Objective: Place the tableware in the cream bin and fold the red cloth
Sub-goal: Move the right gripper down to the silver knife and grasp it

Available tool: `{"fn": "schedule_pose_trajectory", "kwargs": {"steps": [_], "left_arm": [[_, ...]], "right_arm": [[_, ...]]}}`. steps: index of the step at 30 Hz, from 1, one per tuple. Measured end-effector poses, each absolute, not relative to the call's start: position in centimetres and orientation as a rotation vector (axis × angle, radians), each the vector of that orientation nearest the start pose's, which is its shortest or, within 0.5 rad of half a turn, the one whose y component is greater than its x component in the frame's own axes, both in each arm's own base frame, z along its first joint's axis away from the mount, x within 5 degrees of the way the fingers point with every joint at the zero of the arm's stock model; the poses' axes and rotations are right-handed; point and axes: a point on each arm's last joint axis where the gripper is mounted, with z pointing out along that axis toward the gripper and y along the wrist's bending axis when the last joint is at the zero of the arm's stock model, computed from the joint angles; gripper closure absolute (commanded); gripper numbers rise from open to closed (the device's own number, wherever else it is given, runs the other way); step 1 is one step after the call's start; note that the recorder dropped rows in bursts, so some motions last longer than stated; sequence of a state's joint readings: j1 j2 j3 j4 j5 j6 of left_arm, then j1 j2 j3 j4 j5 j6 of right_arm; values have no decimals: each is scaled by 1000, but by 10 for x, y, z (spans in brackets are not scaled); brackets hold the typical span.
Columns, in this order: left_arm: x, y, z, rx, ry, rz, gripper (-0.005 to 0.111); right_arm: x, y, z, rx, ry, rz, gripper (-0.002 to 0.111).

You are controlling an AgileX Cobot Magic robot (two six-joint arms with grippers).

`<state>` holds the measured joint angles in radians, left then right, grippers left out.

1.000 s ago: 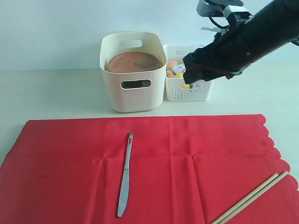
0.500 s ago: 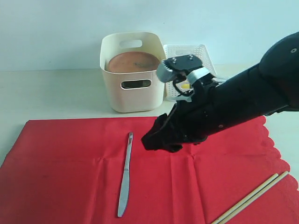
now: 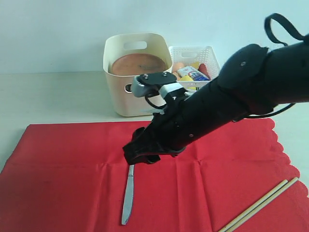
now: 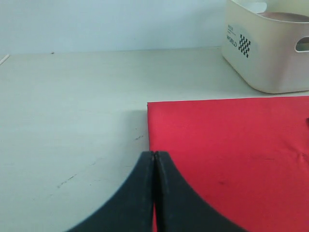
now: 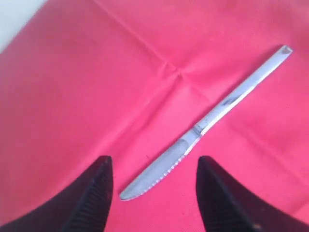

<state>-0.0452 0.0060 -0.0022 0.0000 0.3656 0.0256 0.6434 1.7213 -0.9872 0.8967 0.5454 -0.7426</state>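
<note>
The red cloth [image 3: 63,183] lies flat across the table front. A silver knife [image 3: 128,195] rests on it, its upper part hidden under my right arm; in the right wrist view the knife [image 5: 207,123] runs diagonally, blade tip between the fingers. My right gripper [image 3: 137,157] [image 5: 154,169] hovers open over the knife's upper end. Light wooden chopsticks [image 3: 260,204] lie at the cloth's front right. The cream bin [image 3: 137,99] stands behind, with the round brown wooden plate [image 3: 137,64] inside. My left gripper [image 4: 154,154] is shut and empty over the cloth's corner [image 4: 227,154].
A white lattice basket [image 3: 205,58] with food items and a small carton stands right of the cream bin. In the left wrist view the bin [image 4: 270,53] stands beyond the cloth, with bare pale table [image 4: 72,106] beside it.
My right arm has swung from above the lattice basket down and leftward across the cloth, ending over the knife's upper end. Knife and chopsticks have not moved.
</note>
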Motion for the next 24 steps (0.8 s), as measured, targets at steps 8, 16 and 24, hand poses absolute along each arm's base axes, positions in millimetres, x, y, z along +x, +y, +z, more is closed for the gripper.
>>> {"fn": "schedule_pose_trajectory", "kwargs": {"steps": [8, 16, 24], "left_arm": [[53, -2, 181, 66, 1852, -14, 107], [53, -2, 181, 66, 1852, -14, 107], [53, -2, 181, 66, 1852, -14, 107]], "right_arm": [[246, 271, 187, -1003, 2593, 374, 57], [259, 303, 173, -994, 2637, 174, 57], [287, 316, 153, -943, 2669, 138, 55]]}}
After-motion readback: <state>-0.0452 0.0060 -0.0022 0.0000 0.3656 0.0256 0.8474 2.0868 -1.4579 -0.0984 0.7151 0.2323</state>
